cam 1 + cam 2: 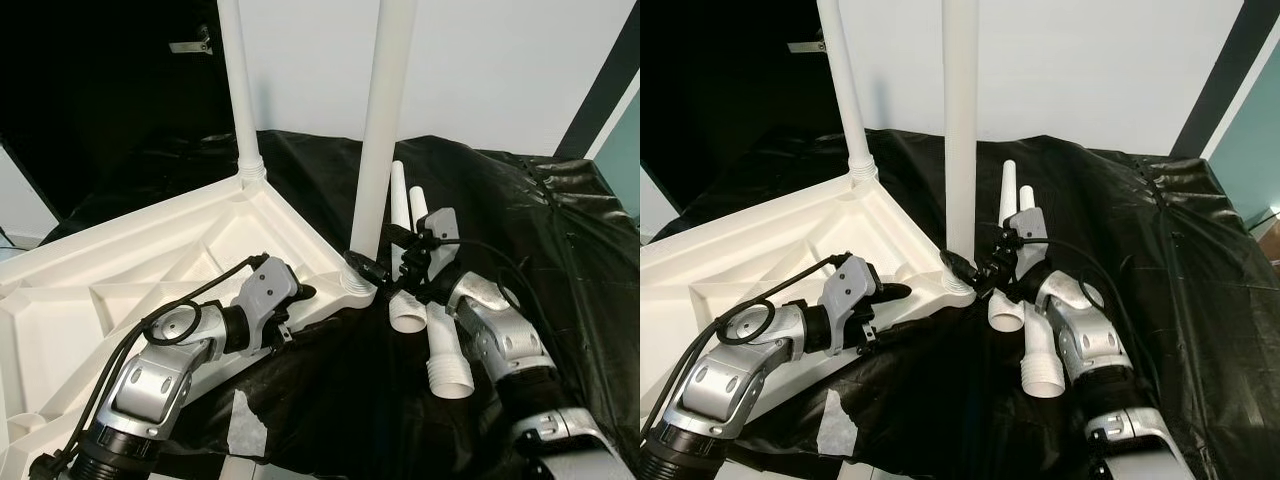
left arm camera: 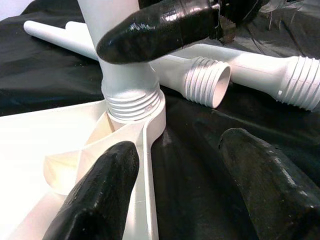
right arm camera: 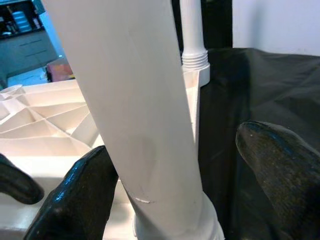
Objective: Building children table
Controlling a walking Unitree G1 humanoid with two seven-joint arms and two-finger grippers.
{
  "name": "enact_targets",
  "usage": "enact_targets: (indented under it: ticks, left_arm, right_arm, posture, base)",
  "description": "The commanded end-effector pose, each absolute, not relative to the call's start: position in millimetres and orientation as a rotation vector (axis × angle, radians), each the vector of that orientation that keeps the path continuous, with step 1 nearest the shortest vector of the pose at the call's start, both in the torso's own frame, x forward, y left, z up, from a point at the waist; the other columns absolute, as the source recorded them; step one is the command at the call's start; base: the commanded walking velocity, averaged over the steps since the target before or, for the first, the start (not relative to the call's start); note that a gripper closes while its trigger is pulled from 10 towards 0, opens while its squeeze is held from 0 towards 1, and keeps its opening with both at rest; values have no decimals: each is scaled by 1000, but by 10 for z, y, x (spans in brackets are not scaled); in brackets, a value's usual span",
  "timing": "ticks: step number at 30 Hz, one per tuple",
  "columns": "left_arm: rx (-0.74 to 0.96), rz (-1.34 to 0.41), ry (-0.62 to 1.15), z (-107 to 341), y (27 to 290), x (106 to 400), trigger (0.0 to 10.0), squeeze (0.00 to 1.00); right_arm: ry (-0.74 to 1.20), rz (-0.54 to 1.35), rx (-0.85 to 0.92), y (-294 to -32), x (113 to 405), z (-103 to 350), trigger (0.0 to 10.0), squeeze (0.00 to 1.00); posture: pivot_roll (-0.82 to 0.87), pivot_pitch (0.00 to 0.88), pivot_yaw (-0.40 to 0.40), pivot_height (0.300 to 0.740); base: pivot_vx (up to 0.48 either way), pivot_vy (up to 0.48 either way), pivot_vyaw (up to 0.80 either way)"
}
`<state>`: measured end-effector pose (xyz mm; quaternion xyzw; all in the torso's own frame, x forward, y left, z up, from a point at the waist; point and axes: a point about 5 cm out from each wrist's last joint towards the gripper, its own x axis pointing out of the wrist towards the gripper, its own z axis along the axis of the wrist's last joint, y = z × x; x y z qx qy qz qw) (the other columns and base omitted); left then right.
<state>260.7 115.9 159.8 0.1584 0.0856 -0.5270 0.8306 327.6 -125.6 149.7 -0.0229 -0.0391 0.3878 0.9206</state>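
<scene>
While the near table leg (image 1: 385, 130) stands in the corner socket of the upturned white tabletop (image 1: 120, 270), right pincer (image 1: 385, 270) splayed around its base and left pincer (image 1: 300, 293) released at the tabletop's edge, a sideways nudge risks cross-threading.

You've got a white tabletop (image 1: 150, 250) with white ribbing, two white upright legs (image 1: 385, 130), two more white loose legs (image 1: 440, 340) on a glossy black cloth (image 1: 540, 230). Both silver arms end in black fingers (image 2: 160, 27). Wall (image 1: 480, 60) white, with a teal strip.
</scene>
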Motion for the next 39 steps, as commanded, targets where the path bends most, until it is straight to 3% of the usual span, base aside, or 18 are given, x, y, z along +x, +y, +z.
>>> enact_targets:
  ticks: [1,22,39]
  left_arm:
    - [345,-1107,177,1610,1190,2625,10000,0]
    - [361,-1043,201,1627,1358,2537,10000,0]
    - [393,-1046,193,1675,1416,2601,10000,0]
  right_arm:
    - [-71,827,-58,-1255,3317,1492,10000,0]
    - [11,1095,-114,-968,3491,1383,10000,0]
    - [-11,1276,-109,-998,3114,1273,10000,0]
  posture:
    - [44,0,-19,740]
    - [124,0,-51,740]
    - [85,0,-39,740]
  base:
    - [0,0,0]
    - [0,0,0]
    - [0,0,0]
